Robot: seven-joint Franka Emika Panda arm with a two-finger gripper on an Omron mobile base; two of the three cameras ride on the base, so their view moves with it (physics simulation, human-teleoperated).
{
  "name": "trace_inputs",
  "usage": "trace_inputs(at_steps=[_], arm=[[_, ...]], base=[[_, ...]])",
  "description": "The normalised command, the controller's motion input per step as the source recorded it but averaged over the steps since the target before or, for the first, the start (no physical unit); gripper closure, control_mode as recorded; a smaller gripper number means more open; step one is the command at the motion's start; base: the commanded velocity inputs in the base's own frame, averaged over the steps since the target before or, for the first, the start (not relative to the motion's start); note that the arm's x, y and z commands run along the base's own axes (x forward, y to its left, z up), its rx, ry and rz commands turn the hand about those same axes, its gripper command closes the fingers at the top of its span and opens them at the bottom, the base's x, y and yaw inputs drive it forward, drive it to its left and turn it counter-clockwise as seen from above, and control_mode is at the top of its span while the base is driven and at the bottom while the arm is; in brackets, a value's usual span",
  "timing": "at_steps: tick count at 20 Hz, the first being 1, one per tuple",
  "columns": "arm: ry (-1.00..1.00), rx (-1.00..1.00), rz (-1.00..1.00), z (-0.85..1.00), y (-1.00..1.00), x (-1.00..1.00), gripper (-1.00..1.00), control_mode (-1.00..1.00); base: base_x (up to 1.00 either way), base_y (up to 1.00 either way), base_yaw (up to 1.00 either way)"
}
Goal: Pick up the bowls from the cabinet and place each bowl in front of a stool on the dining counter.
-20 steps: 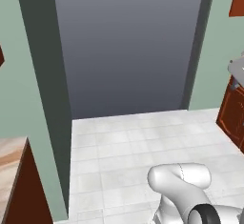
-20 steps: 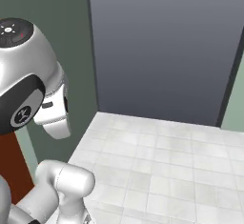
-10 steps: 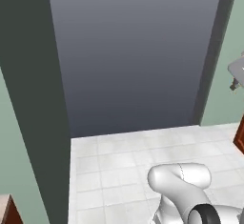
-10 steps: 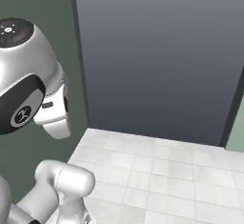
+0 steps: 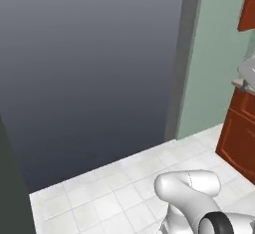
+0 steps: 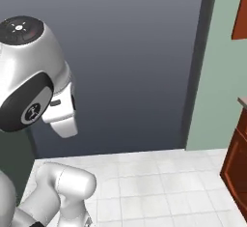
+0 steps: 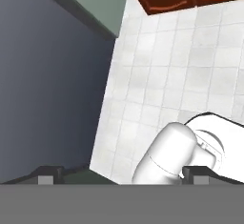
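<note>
the gripper [image 7: 123, 175] points down at the pale tiled floor [image 7: 162, 75] — its two dark fingertips stand well apart with nothing between them. a tall dark grey panel [image 5: 89, 73] faces the base. reddish-brown lower cabinets [image 5: 239, 133] stand at the right against the green wall [image 5: 211, 58] — a reddish-brown wall cabinet [image 6: 240, 13] hangs above them, flat-panelled.

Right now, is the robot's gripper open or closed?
Open. In the hand view the two dark fingertips sit far apart at the bottom corners, and nothing is between them except floor.
</note>
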Motion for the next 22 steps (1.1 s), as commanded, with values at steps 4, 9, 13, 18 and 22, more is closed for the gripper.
trace_inputs(at_steps=[4, 9, 13, 18, 22], arm=[[0.0, 0.0, 0.0, 0.0, 0.0, 0.0, -1.0, 1.0], [0.0, 0.0, 0.0, 0.0, 0.0, 0.0, -1.0, 1.0], [0.0, 0.0, 0.0, 0.0, 0.0, 0.0, -1.0, 1.0], [0.0, 0.0, 0.0, 0.0, 0.0, 0.0, -1.0, 1.0], [0.0, 0.0, 0.0, 0.0, 0.0, 0.0, -1.0, 1.0]], base=[[0.65, 0.18, -0.71], [0.29, 0.23, -0.84], [0.35, 0.32, -0.82], [0.6, 0.51, -0.74], [0.91, 0.75, -0.6]])
